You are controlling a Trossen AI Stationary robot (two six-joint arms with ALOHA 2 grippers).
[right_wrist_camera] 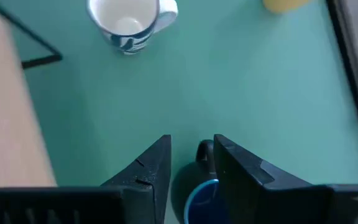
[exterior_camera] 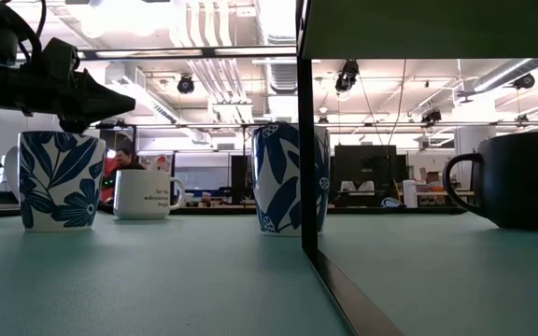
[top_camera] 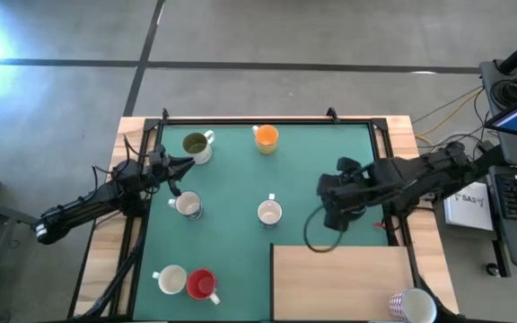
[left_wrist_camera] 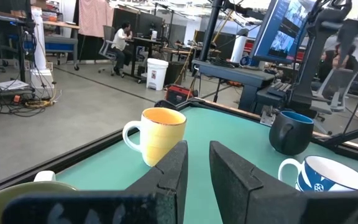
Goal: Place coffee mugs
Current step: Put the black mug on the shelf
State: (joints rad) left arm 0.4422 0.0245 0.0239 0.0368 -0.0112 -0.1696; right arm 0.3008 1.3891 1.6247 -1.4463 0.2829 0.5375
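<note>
On the green mat stand the olive-green-inside mug (top_camera: 197, 145), the orange mug (top_camera: 266, 137), two white leaf-patterned mugs (top_camera: 188, 205) (top_camera: 269, 213), and a white mug (top_camera: 170, 280) beside the red mug (top_camera: 202, 283). My left gripper (top_camera: 178, 167) is slightly open and hovers just near of the olive-green-inside mug (left_wrist_camera: 11, 196), pointing toward the orange mug (left_wrist_camera: 159, 134). My right gripper (right_wrist_camera: 192, 158) is open above the dark blue mug (left_wrist_camera: 289, 130), and the mug's handle (right_wrist_camera: 202, 151) shows between its fingers. The right arm hides this mug in the high view.
A pale wooden board (top_camera: 344, 278) covers the near right corner, with a patterned paper cup (top_camera: 413, 306) on its near right end. A black rail (top_camera: 267, 123) frames the mat. A dark cable loop (top_camera: 319, 237) hangs below the right arm. Open mat lies between the mugs.
</note>
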